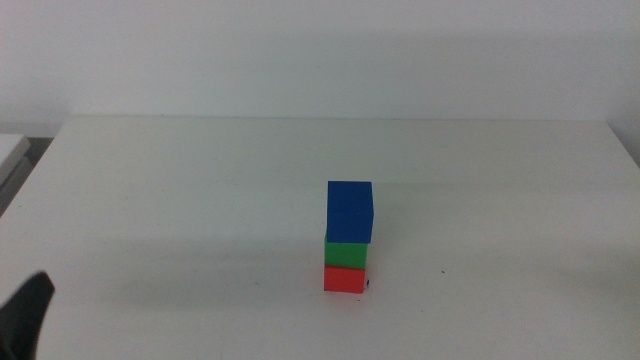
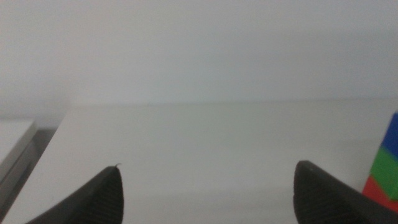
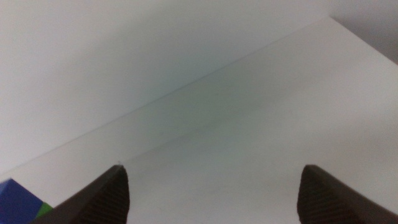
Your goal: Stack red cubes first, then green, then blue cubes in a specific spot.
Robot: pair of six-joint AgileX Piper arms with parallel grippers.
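Observation:
A stack stands on the white table in the middle view: the red cube (image 1: 344, 279) at the bottom, the green cube (image 1: 345, 253) on it, the blue cube (image 1: 350, 210) on top, set slightly to the right. The spot lies under the stack, with a tiny black speck (image 1: 367, 285) at the red cube's foot. My left gripper (image 2: 208, 186) is open and empty, far to the left of the stack; the stack's edge (image 2: 387, 174) shows in its view. My right gripper (image 3: 214, 186) is open and empty, out of the middle view; the blue cube (image 3: 18, 202) shows at a corner of its view.
A dark part of the left gripper (image 1: 28, 310) shows at the middle view's bottom left corner. A white slab (image 1: 10, 150) lies beyond the table's left edge. Another black speck (image 1: 443, 271) marks the table to the right of the stack.

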